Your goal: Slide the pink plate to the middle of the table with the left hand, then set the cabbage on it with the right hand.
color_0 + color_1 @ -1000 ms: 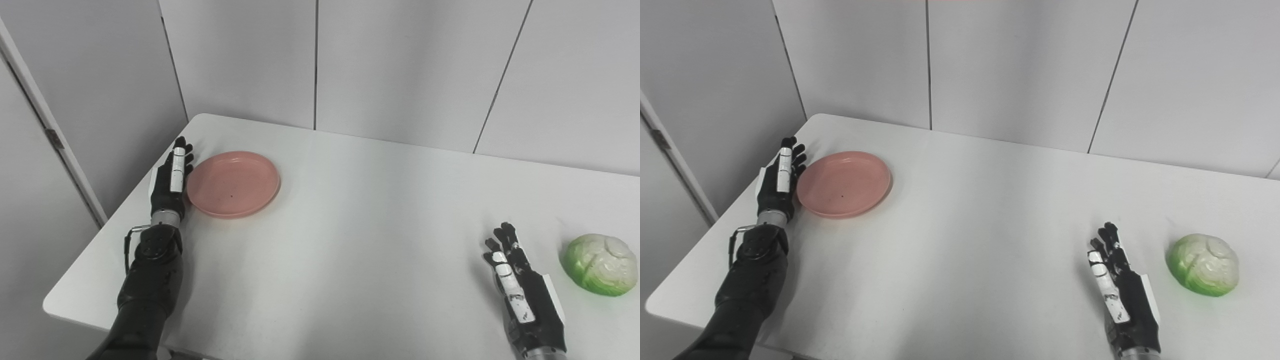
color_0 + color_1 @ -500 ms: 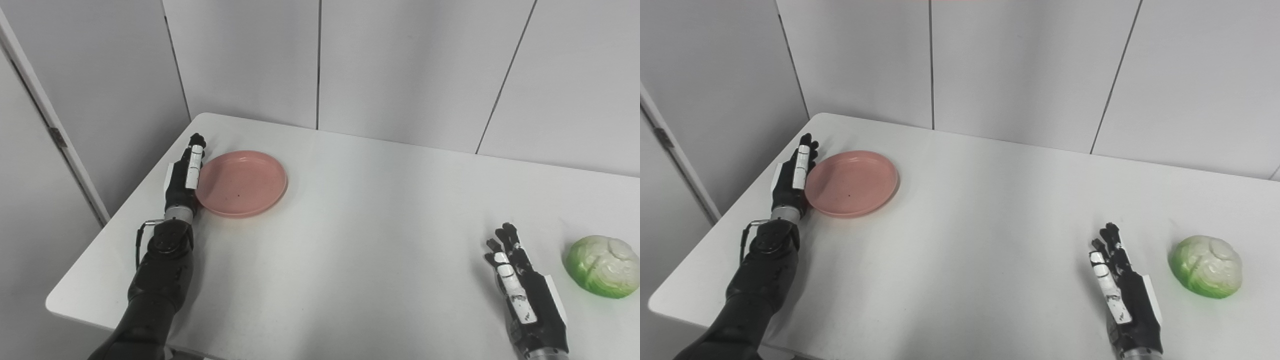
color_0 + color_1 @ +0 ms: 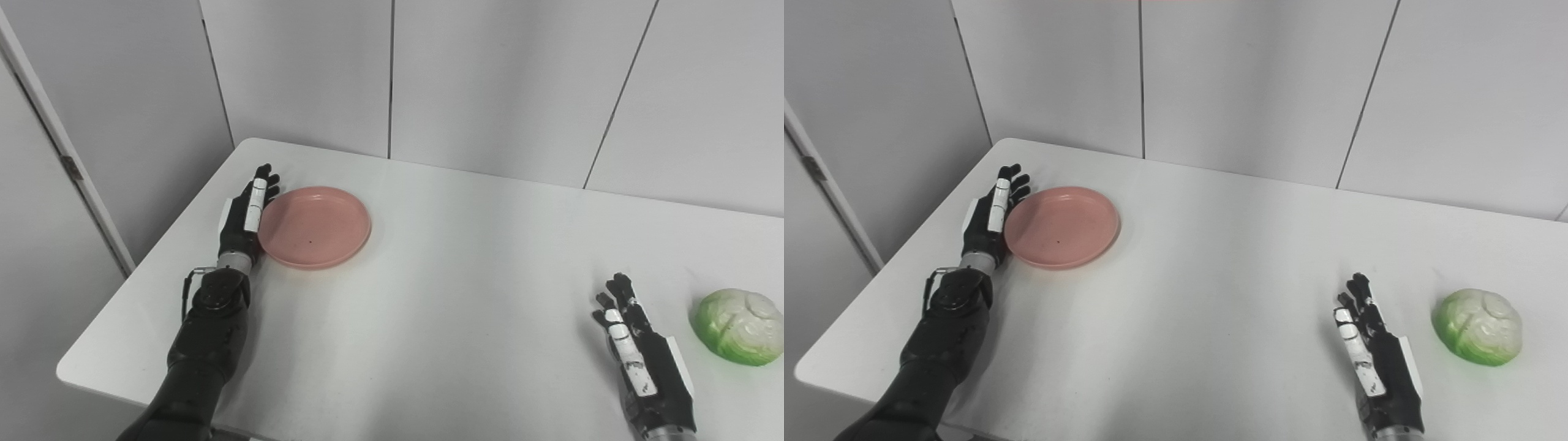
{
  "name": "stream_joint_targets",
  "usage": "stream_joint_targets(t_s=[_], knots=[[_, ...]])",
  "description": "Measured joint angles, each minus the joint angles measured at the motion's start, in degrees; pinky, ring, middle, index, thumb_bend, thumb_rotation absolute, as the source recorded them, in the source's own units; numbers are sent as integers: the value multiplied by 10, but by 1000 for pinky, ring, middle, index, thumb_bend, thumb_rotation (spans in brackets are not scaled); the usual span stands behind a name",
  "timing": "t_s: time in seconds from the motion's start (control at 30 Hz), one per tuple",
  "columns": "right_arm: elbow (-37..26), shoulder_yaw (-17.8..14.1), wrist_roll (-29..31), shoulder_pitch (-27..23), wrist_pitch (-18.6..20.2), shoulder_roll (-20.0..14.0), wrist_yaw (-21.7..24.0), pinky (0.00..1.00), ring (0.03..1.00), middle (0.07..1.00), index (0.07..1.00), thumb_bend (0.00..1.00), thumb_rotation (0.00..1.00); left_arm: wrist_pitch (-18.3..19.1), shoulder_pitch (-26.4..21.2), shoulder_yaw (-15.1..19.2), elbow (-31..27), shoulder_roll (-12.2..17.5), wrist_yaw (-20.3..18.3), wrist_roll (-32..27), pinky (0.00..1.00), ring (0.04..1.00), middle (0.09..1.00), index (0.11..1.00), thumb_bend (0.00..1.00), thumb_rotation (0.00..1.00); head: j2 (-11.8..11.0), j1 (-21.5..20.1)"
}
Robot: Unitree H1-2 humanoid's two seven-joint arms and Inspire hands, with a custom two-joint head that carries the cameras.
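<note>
1. White and matte, the table carries everything; its rounded near-left corner and far edge against the grey wall panels both show.

2. Black and jointed, the left arm comes up over the table's near-left edge and runs straight toward the far side, wrist level with the near rim of the plate.

3. Pink and shallow, the pink plate lies flat in the far-left part of the table, clearly left of the table's middle, with nothing on it.

4. On the plate's left side, the left hand stands on edge, palm facing the plate, fingers straight and slightly spread, pointing toward the far edge of the table. It lies against the plate's left rim and grasps nothing.

5. Well to the right of the plate, near the table's front edge, the right hand rests low with its fingers extended, slightly spread, and empty.

6. Green-and-white, the cabbage sits on the table just right of the right hand, apart from it and far from the plate.
</note>
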Motion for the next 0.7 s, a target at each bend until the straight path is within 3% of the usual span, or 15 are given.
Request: stream_joint_targets(t_s=[0.37, 0.5, 0.7], knots=[[-1, 3, -17, 0, 0, 1, -2, 951, 950, 979, 994, 694, 779, 8, -1, -27, -9, -5, -27, 0, 866, 899, 878, 875, 878, 1000, 5, -29], [-2, 3, -23, 0, 0, 6, -6, 953, 950, 979, 993, 719, 777, 17, 0, -34, -21, -15, -47, -6, 893, 912, 890, 887, 870, 1000, 9, -59], [-5, 6, -37, 0, 1, 15, -15, 962, 956, 988, 992, 718, 802, 48, 8, -40, -59, -25, -78, -9, 899, 928, 904, 896, 879, 1000, 14, -91]])
